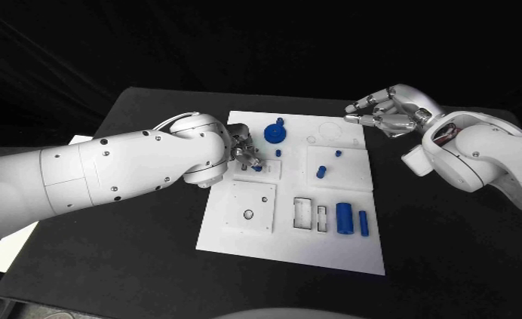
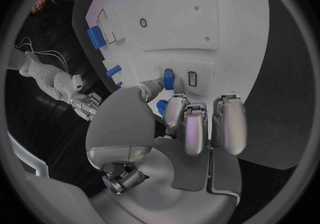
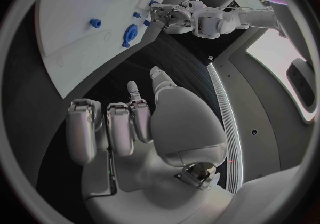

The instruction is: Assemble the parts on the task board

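Observation:
The white task board [image 1: 245, 240] lies mid-table with blue parts on it. My left hand [image 1: 245, 154] hovers over its left side. Its fingertips [image 2: 175, 101] and thumb sit right at a small upright blue piece [image 2: 168, 79] [image 1: 258, 168] beside a slot [image 2: 192, 78]. Whether they grip it is unclear. A round blue part [image 1: 276, 133] and another small piece [image 1: 278, 153] lie just beyond. My right hand [image 1: 386, 111] hangs off the board's far right corner, loosely curled and holding nothing.
Two small blue pieces [image 1: 321, 172] [image 1: 337, 154] lie mid-board. A large blue cylinder [image 1: 344, 219] and a thinner one [image 1: 363, 223] rest near the front right beside rectangular slots [image 1: 302, 214]. A round hole [image 1: 248, 215] sits in the front-left plate. Black table [image 1: 130, 259] surrounds the board.

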